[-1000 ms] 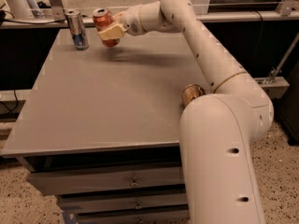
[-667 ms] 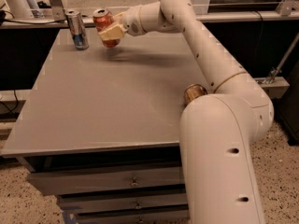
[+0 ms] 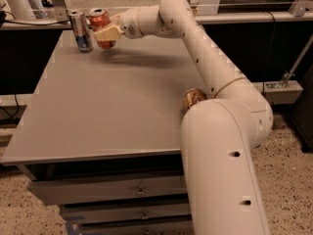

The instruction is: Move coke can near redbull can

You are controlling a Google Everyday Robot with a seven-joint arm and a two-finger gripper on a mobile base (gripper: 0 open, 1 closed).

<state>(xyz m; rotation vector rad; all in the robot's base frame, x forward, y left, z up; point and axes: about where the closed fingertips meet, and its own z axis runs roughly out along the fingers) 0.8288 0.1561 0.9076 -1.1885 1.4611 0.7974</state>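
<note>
The red coke can (image 3: 101, 26) with a silver top is at the far left of the grey table (image 3: 107, 102), held in my gripper (image 3: 107, 32), whose cream fingers are shut around its body. It is tilted slightly and sits at or just above the tabletop; contact is unclear. The slim silver and blue redbull can (image 3: 81, 31) stands upright just left of the coke can, a small gap between them. My arm reaches across the table from the right.
A copper-gold can (image 3: 193, 99) sits at the table's right edge, partly hidden behind my arm's base link. Drawers (image 3: 127, 192) are under the table's front edge. A railing and counter run behind the table's far edge.
The gripper and coke can have moved left, closer to the redbull can; no clear drop towards the table shows.
</note>
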